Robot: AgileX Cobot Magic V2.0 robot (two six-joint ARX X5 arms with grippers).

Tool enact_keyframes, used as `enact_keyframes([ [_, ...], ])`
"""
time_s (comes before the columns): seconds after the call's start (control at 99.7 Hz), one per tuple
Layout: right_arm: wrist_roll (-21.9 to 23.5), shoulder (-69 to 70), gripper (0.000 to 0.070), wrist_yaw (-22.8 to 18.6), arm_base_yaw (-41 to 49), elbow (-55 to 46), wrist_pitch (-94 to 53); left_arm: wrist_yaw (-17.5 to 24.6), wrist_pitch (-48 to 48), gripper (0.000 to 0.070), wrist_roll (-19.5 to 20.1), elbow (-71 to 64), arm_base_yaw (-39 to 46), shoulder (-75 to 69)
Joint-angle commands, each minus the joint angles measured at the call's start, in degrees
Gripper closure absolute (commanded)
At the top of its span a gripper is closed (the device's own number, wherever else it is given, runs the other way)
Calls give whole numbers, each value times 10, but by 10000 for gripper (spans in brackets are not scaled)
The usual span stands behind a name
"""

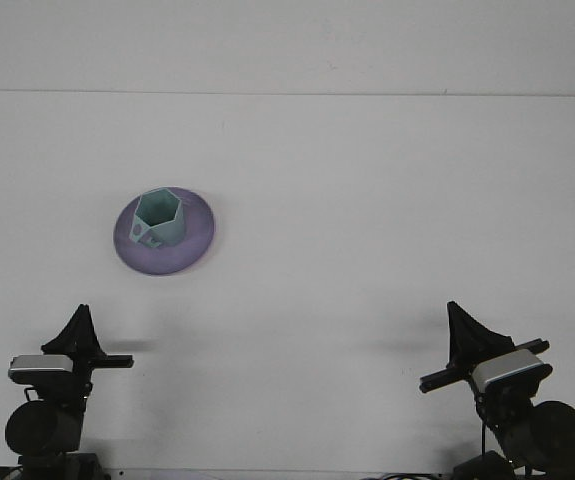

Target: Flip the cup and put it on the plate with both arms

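A teal hexagonal cup (157, 217) stands upright, mouth up, on the purple plate (193, 246) at the left middle of the white table. Nothing holds the cup. My left gripper (80, 313) sits low at the front left, well in front of the plate, its fingers drawn to one point and holding nothing. Opposite it, at the front right and far from the cup, my right gripper (453, 309) is shut too and holds nothing.
The white table (367, 220) runs back to a wall seam at the top. Only the plate with its cup stands on it.
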Motion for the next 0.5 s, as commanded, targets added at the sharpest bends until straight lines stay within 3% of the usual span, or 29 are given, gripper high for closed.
enact_keyframes([
  [0.0, 8, 1, 696, 0, 1, 0, 6, -2, 32, 685, 6, -16, 1, -2],
  [0.13, 8, 1, 696, 0, 1, 0, 7, 4, 48, 685, 1, -41, 1, -2],
  [0.241, 8, 1, 696, 0, 1, 0, 6, 5, 48, 685, -32, -41, 1, -2],
  [0.491, 8, 1, 696, 0, 1, 0, 6, 5, 49, 685, -31, -41, 1, -1],
])
